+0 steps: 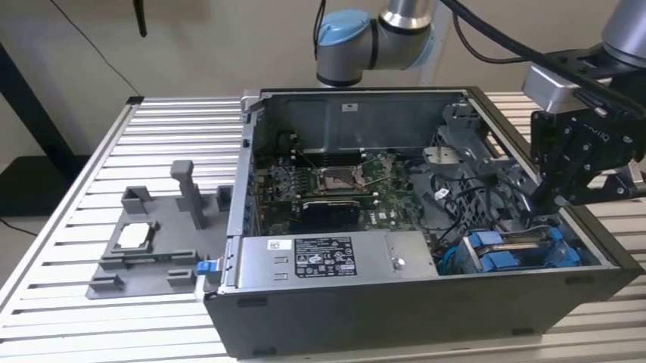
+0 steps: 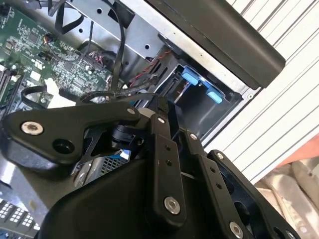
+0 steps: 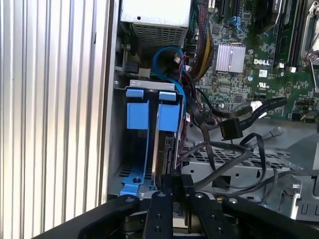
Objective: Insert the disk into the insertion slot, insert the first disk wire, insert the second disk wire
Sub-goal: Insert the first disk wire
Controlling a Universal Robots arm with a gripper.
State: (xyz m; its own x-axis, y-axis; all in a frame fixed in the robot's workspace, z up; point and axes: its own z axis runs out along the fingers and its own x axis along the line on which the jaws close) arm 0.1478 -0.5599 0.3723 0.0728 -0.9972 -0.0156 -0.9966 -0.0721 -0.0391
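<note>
Seemingly, hand (image 3: 175, 182) at disk (image 3: 168, 117) standing in insertion slot (image 3: 149, 84) (grip hidden, cannot tell), black cable plug (image 3: 232, 128) nearby

PSU box (image 1: 406, 261) label (image 1: 323, 255): print unreadable; mainboard (image 3: 279, 82) bears logo (image 3: 262, 62).

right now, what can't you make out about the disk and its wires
- First wrist view: the disk looks set in the insertion slot, but the gripper covers its near end, so its depth is unclear.
- Same view: the black cables run right of the disk; a plug shows, but not all their ends.
- Exterior view: whether a wire is plugged in is too small to tell among the blue clips.
</note>
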